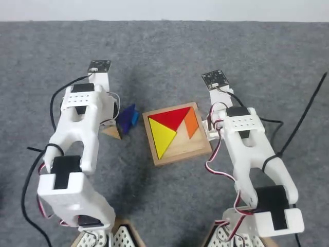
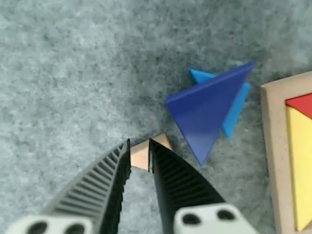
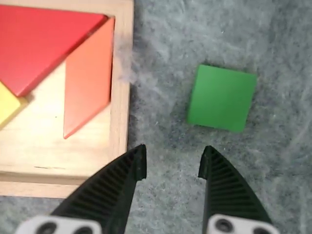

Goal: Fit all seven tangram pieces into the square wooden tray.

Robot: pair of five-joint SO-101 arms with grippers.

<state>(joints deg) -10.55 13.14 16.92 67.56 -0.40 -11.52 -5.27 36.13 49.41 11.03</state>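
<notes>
The square wooden tray [image 1: 201, 149] lies between the arms and holds a red triangle [image 1: 169, 117], a yellow triangle [image 1: 161, 137] and an orange parallelogram [image 1: 191, 123]. My left gripper [image 2: 139, 143] is part open just above a small tan triangle [image 2: 140, 156] on the carpet left of the tray. Just beyond it a dark blue triangle [image 2: 207, 109] leans over a light blue piece [image 2: 235, 114]. My right gripper [image 3: 174, 148] stands open over the carpet beside the tray's right wall [image 3: 122, 97]. A green square [image 3: 222, 97] lies flat a little ahead of it.
Grey carpet [image 1: 169, 56] covers the table. Black cables trail beside both arms, one [image 1: 303, 121] running off to the right. The tray floor [image 3: 44, 141] shows bare wood near the orange parallelogram [image 3: 87, 83].
</notes>
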